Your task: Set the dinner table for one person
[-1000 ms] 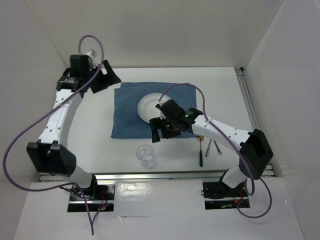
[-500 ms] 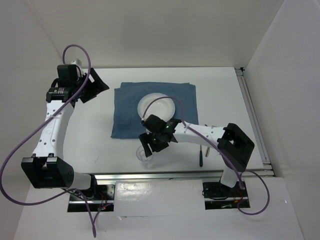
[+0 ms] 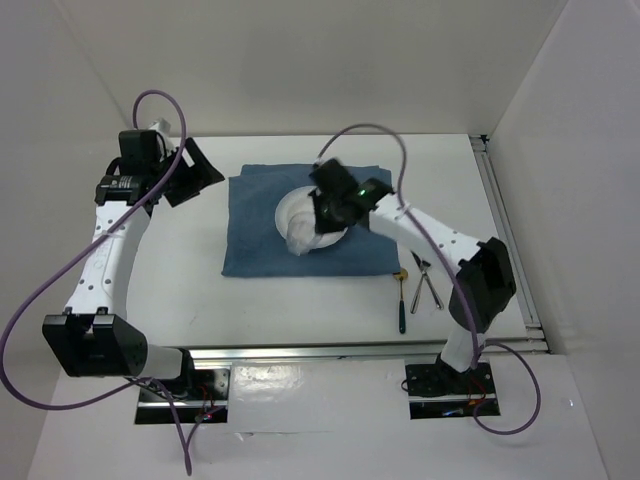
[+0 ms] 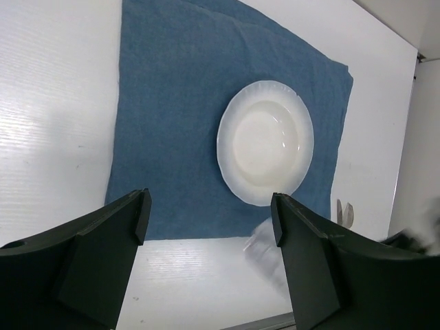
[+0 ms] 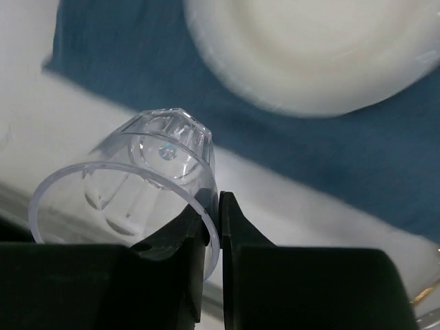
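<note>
Looking down from the top camera, you have the table [image 3: 250,310] filling the floor of a white booth, with plain walls [image 3: 350,70] closing its left, back and right sides and a metal rail [image 3: 330,350] running along the near edge, just ahead of both arm bases. The top is smooth, white and flat. A blue cloth [image 3: 255,220] lies spread toward the back edge, about midway between the left and right edges, and a white plate [image 4: 265,141] sits on it, near the cloth's middle. Your right gripper [image 5: 218,206] is pinched narrow on the rim of a clear glass [image 5: 148,165], one finger inside and one outside, with the glass tipped so its mouth faces the wrist camera. From above that glass shows only as a blur over the plate's near-left rim, but it hangs well above the table. Your left gripper [image 4: 210,206] hovers with its jaws wide and nothing between them, up by the back-left corner, well apart from the cloth. Near the right end of the near edge lie a dark-handled tool [image 3: 402,310] and, just beside it, two metal utensils [image 3: 425,285], all on bare table off the cloth.
</note>
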`<action>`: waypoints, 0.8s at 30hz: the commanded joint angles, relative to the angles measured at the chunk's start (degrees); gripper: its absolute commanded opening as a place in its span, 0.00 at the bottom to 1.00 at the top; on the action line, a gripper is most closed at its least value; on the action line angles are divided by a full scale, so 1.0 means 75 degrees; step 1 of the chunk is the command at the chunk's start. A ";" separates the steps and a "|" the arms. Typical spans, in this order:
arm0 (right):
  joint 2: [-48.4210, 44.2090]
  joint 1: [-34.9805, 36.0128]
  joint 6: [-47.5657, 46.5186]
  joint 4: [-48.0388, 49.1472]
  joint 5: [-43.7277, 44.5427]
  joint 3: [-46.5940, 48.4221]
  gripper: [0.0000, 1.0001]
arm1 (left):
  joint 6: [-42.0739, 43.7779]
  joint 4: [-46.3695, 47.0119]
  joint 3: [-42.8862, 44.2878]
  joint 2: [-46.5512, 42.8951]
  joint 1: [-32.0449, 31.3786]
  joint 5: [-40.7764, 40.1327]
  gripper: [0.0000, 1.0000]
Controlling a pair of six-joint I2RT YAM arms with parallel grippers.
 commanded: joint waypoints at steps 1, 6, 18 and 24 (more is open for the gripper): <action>-0.0015 -0.1588 -0.0235 -0.0459 0.0649 0.1195 0.00 | 0.0275 0.0110 -0.0235 -0.0145 -0.0276 0.0301 0.88; 0.0957 -0.3151 -0.0306 -0.0541 0.0473 0.2673 0.00 | 0.0346 0.0040 -0.0412 -0.0145 -0.0558 0.0371 0.88; 0.4497 -0.4511 -0.0540 -0.1361 0.0602 0.7079 0.00 | 0.0627 -0.0382 -0.0412 0.0147 -0.0770 0.0371 0.88; 0.4732 -0.4711 -0.0610 -0.1150 0.0415 0.6602 0.00 | 0.0627 -0.0382 -0.0482 0.0300 -0.0840 0.0371 0.88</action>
